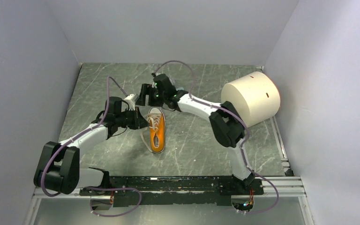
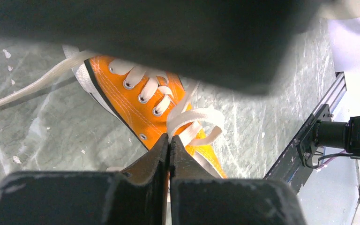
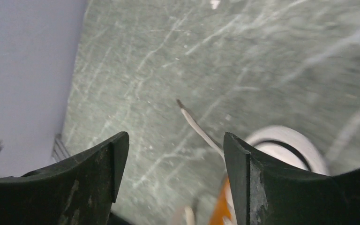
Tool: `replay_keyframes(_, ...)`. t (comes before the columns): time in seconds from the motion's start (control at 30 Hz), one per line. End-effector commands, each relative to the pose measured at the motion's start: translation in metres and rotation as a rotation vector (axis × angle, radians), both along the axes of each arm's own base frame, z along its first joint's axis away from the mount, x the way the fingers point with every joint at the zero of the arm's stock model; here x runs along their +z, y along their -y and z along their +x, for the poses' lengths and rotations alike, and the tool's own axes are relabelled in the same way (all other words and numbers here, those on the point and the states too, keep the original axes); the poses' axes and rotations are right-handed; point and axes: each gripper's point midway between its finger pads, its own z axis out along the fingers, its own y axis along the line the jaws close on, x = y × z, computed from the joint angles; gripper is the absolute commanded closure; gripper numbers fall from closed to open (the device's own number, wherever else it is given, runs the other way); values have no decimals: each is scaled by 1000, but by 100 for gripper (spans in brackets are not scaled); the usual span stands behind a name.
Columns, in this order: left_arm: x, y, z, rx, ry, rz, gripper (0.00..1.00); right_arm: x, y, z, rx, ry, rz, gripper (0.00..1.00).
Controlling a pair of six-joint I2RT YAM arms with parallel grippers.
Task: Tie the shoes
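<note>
Top view: orange sneaker (image 1: 156, 131) flat on the table (image 1: 201, 140), between the two tools. The left gripper (image 1: 139, 120) is just beside its laced side; the right gripper (image 1: 145, 96) is just past its white end. A cream drum (image 1: 253, 96) sits close beside the right arm's elbow

Left wrist view only: the left gripper's fingers (image 2: 157, 157) are pressed together, tips right over the orange upper at the eyelets. A loop of the laces (image 2: 194, 115) lies just ahead of the tips, and I can't tell whether a strand is caught between them. One loose strand (image 2: 28, 86) trails away across the table

Right wrist view only: jaws spread wide and gripping nothing. A lace end (image 3: 192, 119) runs through the gap, clear of both fingers (image 3: 243, 159). The toe cap (image 3: 290, 140) is low, just beyond the right-hand finger. This view is blurred
</note>
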Motion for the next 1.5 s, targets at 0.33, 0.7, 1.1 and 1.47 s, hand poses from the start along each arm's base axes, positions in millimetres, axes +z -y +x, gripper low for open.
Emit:
replay_keyframes(0.33, -8, -4, 31, 29, -55, 70, 95, 28, 126, -95, 210, 328, -411, 36)
replay_keyframes(0.7, -22, -1, 37, 35, -125, 75, 95, -22, 41, -186, 521, 500, -499, 38)
replay_keyframes(1.1, -34, -6, 38, 34, -152, 114, 95, -54, 19, -167, 409, 554, -590, 44)
replay_keyframes(1.47, -32, -4, 39, 36, -163, 81, 95, -81, 27, -159, 319, 547, -676, 50)
